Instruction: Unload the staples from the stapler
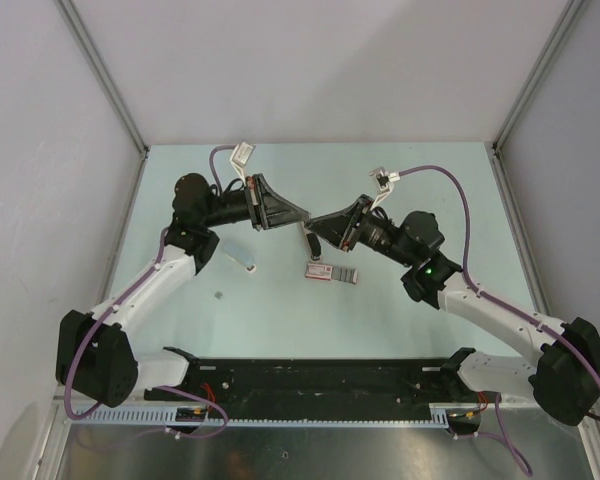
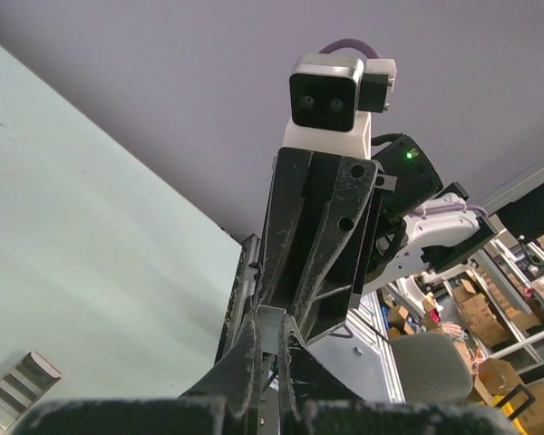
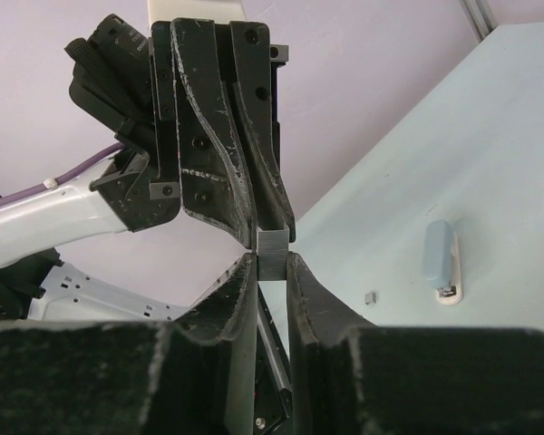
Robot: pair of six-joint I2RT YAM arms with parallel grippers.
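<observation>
A short grey strip of staples (image 3: 272, 246) is pinched between the fingertips of my right gripper (image 3: 272, 265). My left gripper (image 2: 281, 333) comes in from the opposite side and is shut on the strip's other end, which shows as a metal U-shaped end (image 2: 279, 319). In the top view the two grippers meet tip to tip above the table's middle, left gripper (image 1: 300, 217) and right gripper (image 1: 320, 225). A dark narrow stapler (image 1: 310, 245) shows just below them. What supports it I cannot tell.
A small red-and-white flat box (image 1: 318, 272) with a grey stepped block (image 1: 346, 276) lies near the middle; the block also shows in the left wrist view (image 2: 18, 390). A pale blue-and-white object (image 3: 440, 258) and a tiny grey piece (image 3: 370, 296) lie to the left.
</observation>
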